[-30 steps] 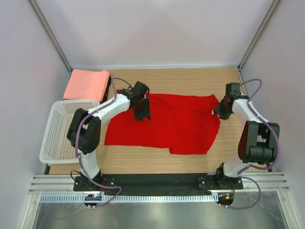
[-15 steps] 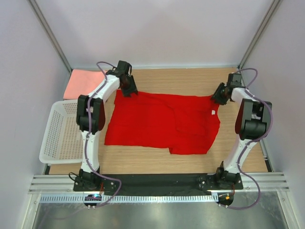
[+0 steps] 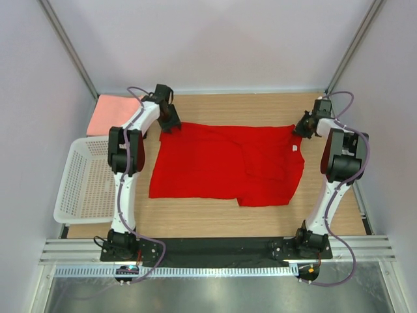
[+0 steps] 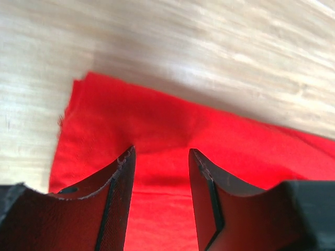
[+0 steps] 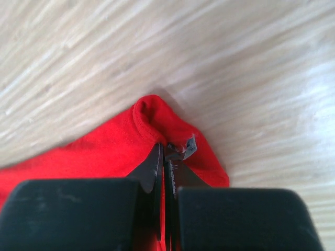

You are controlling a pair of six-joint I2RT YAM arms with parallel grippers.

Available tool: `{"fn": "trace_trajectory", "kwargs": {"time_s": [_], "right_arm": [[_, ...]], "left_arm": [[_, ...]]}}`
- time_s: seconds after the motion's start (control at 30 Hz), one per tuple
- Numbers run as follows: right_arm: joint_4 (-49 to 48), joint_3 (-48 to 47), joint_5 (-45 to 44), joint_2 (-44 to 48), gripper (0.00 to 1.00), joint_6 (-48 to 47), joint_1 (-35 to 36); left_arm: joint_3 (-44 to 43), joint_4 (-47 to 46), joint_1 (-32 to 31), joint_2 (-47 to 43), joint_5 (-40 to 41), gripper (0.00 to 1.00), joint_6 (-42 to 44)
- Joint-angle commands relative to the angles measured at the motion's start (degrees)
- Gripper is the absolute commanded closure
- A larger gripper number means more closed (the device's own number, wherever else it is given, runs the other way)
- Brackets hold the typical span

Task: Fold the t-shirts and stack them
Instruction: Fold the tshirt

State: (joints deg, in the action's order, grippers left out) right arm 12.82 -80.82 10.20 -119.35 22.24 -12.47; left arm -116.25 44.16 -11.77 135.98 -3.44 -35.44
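Note:
The bright red t-shirt lies spread flat on the wooden table. My left gripper is at its far left corner, jaws open, with red cloth lying flat between and under the fingertips. My right gripper is at the far right corner, shut on a bunched hem of the red shirt beside a small grey tag. A folded salmon-pink t-shirt lies at the far left of the table. No dark shirt shows.
A white plastic mesh basket stands at the left edge, near the left arm's base. Metal frame posts rise at the far corners. Bare wood lies in front of the shirt and along the back wall.
Both grippers have moved toward the back wall, to the shirt's far corners. The shirt's far edge is drawn straighter and the cloth has shifted a little right.

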Motion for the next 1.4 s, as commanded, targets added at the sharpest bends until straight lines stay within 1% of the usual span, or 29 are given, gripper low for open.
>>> {"fn": "trace_trajectory", "kwargs": {"time_s": [0.0, 0.27, 0.37, 0.4, 0.47, 0.53, 0.63, 0.67, 0.7, 0.77, 0.8, 0.83, 0.87, 0.93, 0.97, 1.0, 1.03, 1.07, 1.1, 1.13, 1.17, 1.2, 1.23, 1.27, 1.3, 1.33, 1.37], "right_arm": [[-3.9, -2.6, -1.8, -2.2, 0.99, 0.3, -1.2], [-4.0, -7.2, 0.6, -6.8, 0.99, 0.4, -1.9], [-3.6, -7.6, -0.6, -6.9, 0.99, 1.2, -2.1], [-3.3, -7.4, -2.4, -6.6, 0.99, 1.8, -2.2], [-4.4, -5.2, -3.8, -5.8, 0.99, 5.1, -2.9], [-8.9, -0.8, -3.7, -4.1, 0.99, 9.9, -3.8], [-14.2, 3.0, -2.3, -2.8, 0.99, 13.1, -3.9], [-15.1, 3.4, -1.4, -3.0, 0.99, 14.3, -3.9], [-16.1, 3.4, -0.5, -3.2, 0.99, 14.8, -4.0], [-16.0, 2.2, 2.9, -3.9, 0.99, 15.0, -4.0], [-15.3, 1.6, 4.6, -4.0, 0.96, 15.0, -3.9], [-14.2, 0.2, 5.4, -3.4, 0.94, 14.9, -3.9], [-13.2, -0.3, 5.1, -2.6, 0.87, 14.8, -3.9], [-7.7, -2.0, 4.1, 0.1, 0.76, 14.8, -3.9], [-4.4, -3.4, 3.3, 0.8, 0.67, 14.7, -3.9], [3.1, -6.1, 1.2, 2.5, 0.61, 14.2, -3.9], [6.8, -6.9, 1.2, 2.5, 0.61, 14.0, -3.8], [10.5, -7.4, -1.6, 4.5, 0.57, 14.1, -3.8], [18.2, -7.9, -3.8, 5.9, 0.57, 14.1, -3.7], [21.4, -6.7, -6.0, 7.4, 0.56, 14.5, -3.3], [23.8, -5.1, -7.7, 11.6, 0.57, 14.8, -3.3], [25.6, -2.5, -9.2, 14.0, 0.57, 15.1, -3.3], [25.7, 3.2, -9.6, 16.3, 0.56, 15.2, -3.3], [26.0, 6.0, -9.9, 19.0, 0.56, 15.6, -3.3], [26.3, 11.6, -9.9, 23.5, 0.56, 15.6, -3.3], [26.5, 14.3, -9.9, 26.1, 0.55, 15.5, -3.3], [27.0, 16.9, -9.9, 28.3, 0.55, 15.6, -3.4]], "left_arm": [[-3.8, 0.6, 0.3, 2.7, 2.6, 0.53, 0.2], [-7.7, 2.8, 1.0, 5.6, 2.7, 0.53, -1.1], [-8.4, 4.3, 1.0, 5.2, 5.8, 0.52, -1.6], [-8.5, 4.6, 1.3, 5.3, 6.3, 0.52, -1.9], [-8.4, 6.1, 1.7, 5.6, 6.2, 0.52, -3.7], [-7.3, 6.2, 2.4, 5.4, 4.9, 0.53, -4.5], [-4.5, 4.1, 2.2, 3.0, 2.1, 0.53, -5.0], [-2.7, 1.8, 2.3, 2.0, 1.1, 0.53, -5.2], [-2.2, 1.0, 2.2, 0.5, -1.6, 0.53, -5.1], [-2.0, -0.7, 2.2, -1.2, -4.3, 0.52, -4.3], [-2.4, -1.1, 2.3, -1.8, -5.6, 0.52, -3.9], [-2.8, -1.4, 2.3, -3.4, -8.5, 0.52, -3.6], [-3.0, -1.4, 2.1, -4.2, -9.4, 0.51, -3.1], [-3.5, -1.4, 2.1, -7.5, -11.3, 0.5, -2.9], [-3.4, -1.1, 2.1, -8.8, -11.4, 0.5, -2.7], [-2.8, -0.5, 1.8, -11.4, -11.2, 0.49, -2.4], [-2.0, -0.1, 1.6, -12.9, -11.0, 0.48, -2.2], [-1.0, 0.2, 1.4, -14.4, -10.5, 0.48, -2.1], [0.1, 0.8, 0.6, -15.8, -10.3, 0.49, -1.9], [3.6, 0.9, -0.1, -17.6, -9.9, 0.49, -1.9], [5.5, 0.8, -0.8, -20.8, -9.9, 0.49, -1.7], [7.9, 0.4, -2.9, -22.9, -9.7, 0.49, -1.4], [12.7, -0.6, -4.1, -24.8, -9.4, 0.49, -0.9], [15.8, -1.6, -7.0, -28.8, -9.3, 0.5, -0.9], [18.7, -3.4, -8.8, -30.8, -9.9, 0.5, -0.9], [21.5, -6.5, -10.7, -32.5, -10.3, 0.5, -0.9], [26.3, -7.8, -14.7, -34.4, -9.8, 0.5, -0.9]]}}
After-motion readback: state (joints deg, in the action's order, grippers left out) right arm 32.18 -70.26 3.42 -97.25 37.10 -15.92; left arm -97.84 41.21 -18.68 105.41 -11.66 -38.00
